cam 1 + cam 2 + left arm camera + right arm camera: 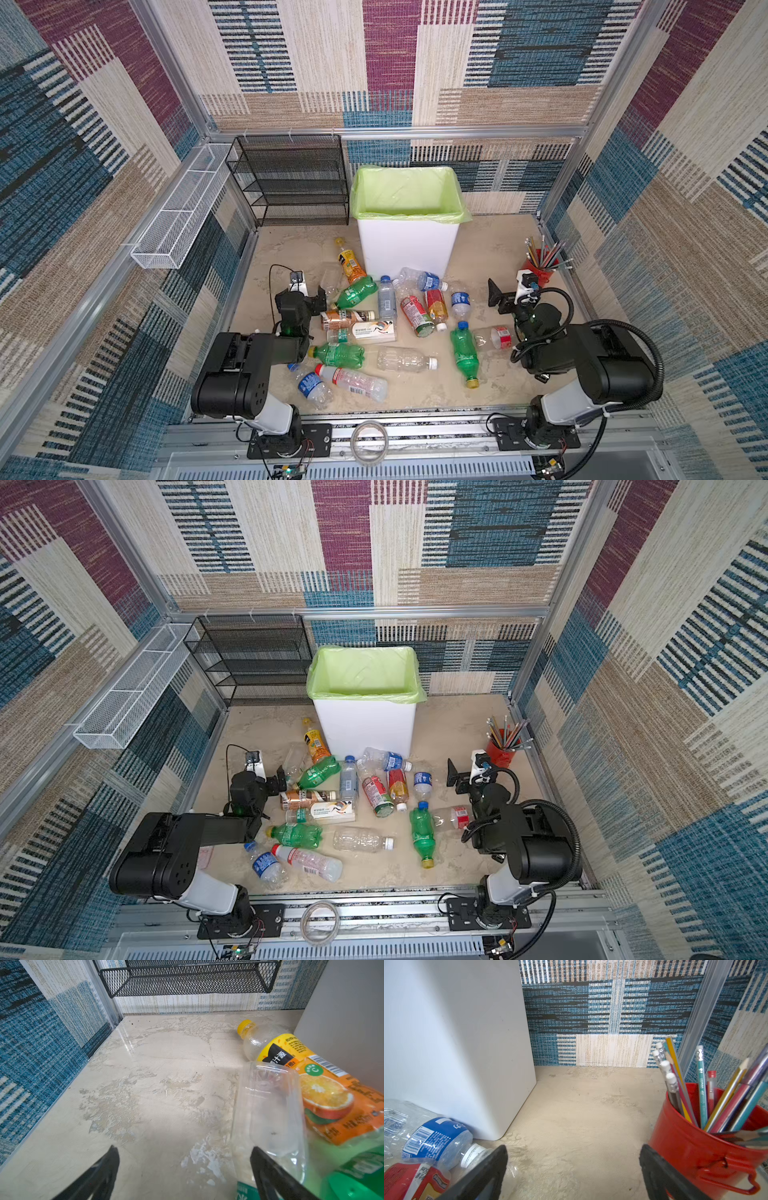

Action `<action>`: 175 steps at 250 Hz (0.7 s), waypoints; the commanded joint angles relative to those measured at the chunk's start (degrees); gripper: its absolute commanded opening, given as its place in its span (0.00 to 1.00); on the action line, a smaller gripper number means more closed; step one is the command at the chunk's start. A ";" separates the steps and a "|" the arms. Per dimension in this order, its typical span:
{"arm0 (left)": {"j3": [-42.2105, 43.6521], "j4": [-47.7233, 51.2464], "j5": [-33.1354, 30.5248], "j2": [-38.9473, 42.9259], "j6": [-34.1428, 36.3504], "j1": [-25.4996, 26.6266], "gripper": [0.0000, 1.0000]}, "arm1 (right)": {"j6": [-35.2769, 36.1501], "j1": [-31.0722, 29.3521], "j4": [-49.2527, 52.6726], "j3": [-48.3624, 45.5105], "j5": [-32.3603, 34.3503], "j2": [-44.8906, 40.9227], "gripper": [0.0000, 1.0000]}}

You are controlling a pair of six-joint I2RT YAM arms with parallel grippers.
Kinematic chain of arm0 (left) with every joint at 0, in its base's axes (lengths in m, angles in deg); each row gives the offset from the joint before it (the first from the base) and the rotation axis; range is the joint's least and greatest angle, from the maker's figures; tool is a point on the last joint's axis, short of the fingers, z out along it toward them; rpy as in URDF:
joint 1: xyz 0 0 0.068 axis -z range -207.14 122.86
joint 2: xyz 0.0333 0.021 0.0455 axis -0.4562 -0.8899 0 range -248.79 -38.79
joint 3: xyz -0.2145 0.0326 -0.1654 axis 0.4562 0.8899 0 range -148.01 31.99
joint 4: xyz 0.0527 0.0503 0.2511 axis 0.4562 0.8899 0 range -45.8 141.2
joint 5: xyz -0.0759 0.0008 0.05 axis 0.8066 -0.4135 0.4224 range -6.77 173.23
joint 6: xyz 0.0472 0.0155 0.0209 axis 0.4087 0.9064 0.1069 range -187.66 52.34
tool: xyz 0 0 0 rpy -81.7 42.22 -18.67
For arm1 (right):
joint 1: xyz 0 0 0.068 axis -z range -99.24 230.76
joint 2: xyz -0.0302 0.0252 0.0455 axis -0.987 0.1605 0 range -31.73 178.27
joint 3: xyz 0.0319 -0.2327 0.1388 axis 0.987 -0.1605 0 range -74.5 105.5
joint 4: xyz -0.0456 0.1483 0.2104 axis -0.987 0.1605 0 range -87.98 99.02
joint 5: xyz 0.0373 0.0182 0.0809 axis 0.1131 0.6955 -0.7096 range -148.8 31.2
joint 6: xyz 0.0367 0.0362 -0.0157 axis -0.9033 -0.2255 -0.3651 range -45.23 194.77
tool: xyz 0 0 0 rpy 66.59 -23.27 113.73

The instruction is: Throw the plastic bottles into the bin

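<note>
Several plastic bottles lie scattered on the beige floor in front of the bin (409,245) (363,729), a white bin lined with a light-green bag. Among them are an orange-juice bottle (351,262) (311,1076), a green bottle (355,293) and a clear bottle (405,359). My left gripper (305,295) (184,1148) hangs open low at the left of the pile; one finger overlaps a clear label-less bottle (270,1109), and only bare floor lies between the fingers. My right gripper (509,295) (574,1147) is open over bare floor, between a blue-labelled bottle (438,1138) and the red cup.
A red cup of pencils (540,266) (695,1147) stands close beside the right gripper. A black mesh rack (291,183) and a long white wire basket (183,208) sit at the back left. A tape roll (369,442) lies on the front rail.
</note>
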 commanded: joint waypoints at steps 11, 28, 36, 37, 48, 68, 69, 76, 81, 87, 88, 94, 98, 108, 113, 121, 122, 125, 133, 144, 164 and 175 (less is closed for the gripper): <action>-0.29 -1.20 -0.18 0.16 1.90 -0.10 0.99 | 0.49 -0.06 -1.49 0.06 -0.46 -0.05 0.99; -0.34 -1.25 -0.24 0.16 1.95 -0.13 0.99 | 0.48 -0.03 -1.50 0.04 -0.44 -0.07 1.00; -0.33 -1.27 -0.19 0.16 1.88 -0.10 0.99 | 0.48 -0.06 -1.45 0.09 -0.39 -0.05 0.99; -0.34 -1.23 -0.19 0.16 1.85 -0.10 0.99 | 0.48 -0.04 -1.45 0.06 -0.42 -0.05 0.99; -0.37 -1.25 -0.19 0.16 1.90 -0.10 0.99 | 0.49 -0.02 -1.45 0.05 -0.44 -0.07 0.99; -0.39 -1.25 -0.14 0.16 1.85 -0.15 0.98 | 0.48 -0.10 -1.50 0.05 -0.47 -0.09 0.99; -0.41 -1.23 -0.12 0.16 1.88 -0.17 0.99 | 0.48 -0.06 -1.51 0.04 -0.45 -0.07 0.99; -0.41 -1.12 -0.11 0.16 1.83 -0.18 0.99 | 0.50 -0.14 -1.48 0.10 -0.44 -0.06 0.99; -0.48 -0.95 -0.03 0.09 1.84 -0.19 0.99 | 0.48 -0.08 -1.45 0.03 -0.48 -0.07 0.99; -0.65 -0.63 0.22 0.07 1.85 -0.28 0.99 | 0.48 -0.07 -1.46 0.02 -0.44 -0.09 0.99; -0.67 -0.52 0.24 0.07 1.79 -0.33 0.99 | 0.48 -0.04 -1.54 0.02 -0.44 -0.07 0.99; -0.95 -0.08 0.59 0.07 1.70 -0.47 0.99 | 0.46 -0.05 -1.55 0.04 -0.38 -0.10 1.00; -0.95 -0.01 0.69 0.14 1.67 -0.53 0.99 | 0.48 -0.07 -1.51 0.07 -0.47 -0.11 0.99; -0.96 -0.06 0.78 0.15 1.64 -0.63 0.99 | 0.50 -0.03 -1.62 0.03 -0.44 -0.09 0.99; -0.96 -0.06 0.78 0.16 1.59 -0.63 0.99 | 0.48 -0.06 -1.48 0.03 -0.46 -0.06 0.99; -0.90 -0.10 0.78 0.16 1.59 -0.63 0.99 | 0.48 -0.06 -1.55 0.03 -0.57 -0.08 1.00; -0.89 -0.08 0.78 0.16 1.62 -0.63 0.99 | 0.48 -0.08 -1.59 0.07 -0.50 -0.06 0.99; -0.91 -0.06 0.78 0.16 1.59 -0.63 0.99 | 0.48 -0.07 -1.62 0.03 -0.47 -0.06 0.99; -0.96 -0.08 0.81 0.16 1.58 -0.63 0.99 | 0.53 -0.06 -1.60 0.03 -0.44 -0.07 0.99; -0.94 -0.06 0.84 0.16 1.60 -0.63 0.99 | 0.48 -0.09 -1.55 0.03 -0.51 -0.06 0.99; -0.96 -0.10 0.87 0.16 1.61 -0.63 0.99 | 0.48 -0.04 -1.60 0.07 -0.53 -0.03 0.99; -0.89 -0.08 0.87 0.15 1.60 -0.63 0.99 | 0.48 -0.06 -1.55 -0.01 -0.53 -0.13 1.00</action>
